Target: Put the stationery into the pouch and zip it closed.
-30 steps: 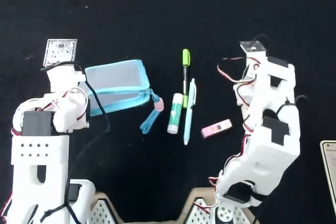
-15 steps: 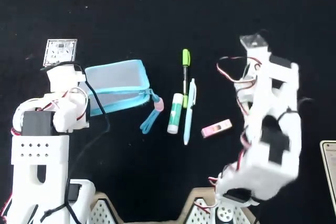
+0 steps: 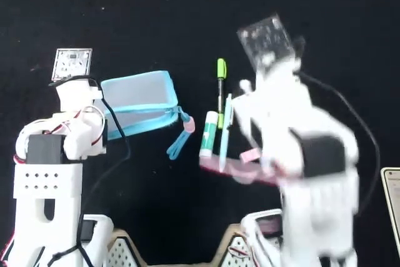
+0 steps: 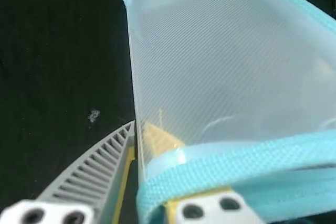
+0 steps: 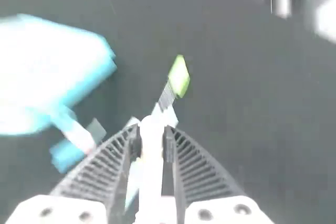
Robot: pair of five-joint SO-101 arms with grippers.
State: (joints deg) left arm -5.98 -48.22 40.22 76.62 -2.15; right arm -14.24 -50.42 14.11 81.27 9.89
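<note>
At the left of the desk (image 3: 156,23) the left tool (image 4: 139,140) was clenched on the left end of the pouch (image 3: 140,99). The pouch was translucent white mesh edged in teal; its long axis ran across the desk, the right end slightly farther from the arms; its pink zip pull (image 3: 188,125) and teal strap (image 3: 177,145) pointed right, toward the stationery. The glue stick (image 3: 208,134) lay lengthwise away from the arms, its near end white; just beside it the dark pen (image 3: 220,85) pointed its green cap away; the pale blue pen (image 3: 225,132) ran alongside. The pink eraser (image 3: 251,154) was partly hidden under the right arm. The right tool (image 5: 152,127) hung above the pens, aimed toward the green cap; it was clenched.
</note>
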